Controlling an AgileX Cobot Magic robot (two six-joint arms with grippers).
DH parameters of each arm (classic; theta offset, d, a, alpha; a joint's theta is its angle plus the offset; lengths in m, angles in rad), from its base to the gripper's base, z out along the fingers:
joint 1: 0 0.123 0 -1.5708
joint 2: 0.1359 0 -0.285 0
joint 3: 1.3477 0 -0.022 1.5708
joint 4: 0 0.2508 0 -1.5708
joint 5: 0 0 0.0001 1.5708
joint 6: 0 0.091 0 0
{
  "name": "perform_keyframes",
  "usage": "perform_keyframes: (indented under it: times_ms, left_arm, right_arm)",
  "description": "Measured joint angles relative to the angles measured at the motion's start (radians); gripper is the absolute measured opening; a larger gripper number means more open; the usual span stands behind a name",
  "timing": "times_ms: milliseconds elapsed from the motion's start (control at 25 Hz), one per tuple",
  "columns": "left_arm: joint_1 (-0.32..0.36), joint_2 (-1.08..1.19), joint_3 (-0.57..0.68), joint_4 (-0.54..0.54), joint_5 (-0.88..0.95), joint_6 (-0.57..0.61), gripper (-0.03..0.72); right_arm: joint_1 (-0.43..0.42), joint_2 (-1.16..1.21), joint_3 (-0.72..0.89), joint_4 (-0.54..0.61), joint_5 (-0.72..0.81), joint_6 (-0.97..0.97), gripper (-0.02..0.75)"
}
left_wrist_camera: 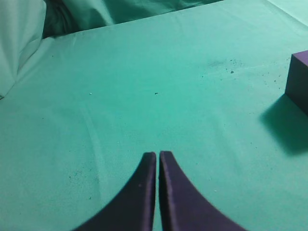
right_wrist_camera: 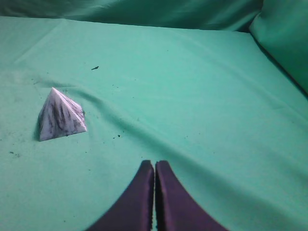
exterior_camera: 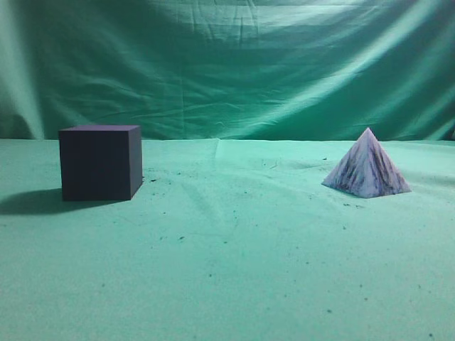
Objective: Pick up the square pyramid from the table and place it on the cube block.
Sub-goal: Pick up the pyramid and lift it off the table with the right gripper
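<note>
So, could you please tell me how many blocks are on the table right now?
2. The cube block sits on the left of the table; the square pyramid sits apart on the right. No others are visible in any view.

Your exterior camera sits low, near object height, looking level across the table (exterior_camera: 227, 284) toward the green backdrop (exterior_camera: 234, 64), with the cube block (exterior_camera: 99, 162) left of centre. Your left wrist camera looks down at a slant over its gripper (left_wrist_camera: 158, 155), catching that cube block (left_wrist_camera: 298, 79) only at its right edge (the one thing it shares with the exterior view). Your right wrist camera looks down likewise over its own gripper (right_wrist_camera: 154, 163); the cube block lies outside its frame.
</note>
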Motion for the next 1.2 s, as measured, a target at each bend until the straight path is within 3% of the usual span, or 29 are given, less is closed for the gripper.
perform_keyframes:
  times_ms: [1000, 1080, 1200]
  left_arm:
    - [0.0, 0.0, 0.0, 0.0, -0.002, 0.0, 0.0]
    - [0.0, 0.0, 0.0, 0.0, -0.002, 0.0, 0.0]
    - [0.0, 0.0, 0.0, 0.0, -0.002, 0.0, 0.0]
  right_arm:
    - [0.0, 0.0, 0.0, 0.0, 0.0, 0.0, 0.0]
    - [0.0, 0.0, 0.0, -0.018, -0.037, 0.0, 0.0]
    - [0.0, 0.0, 0.002, 0.01, -0.22, 0.018, 0.0]
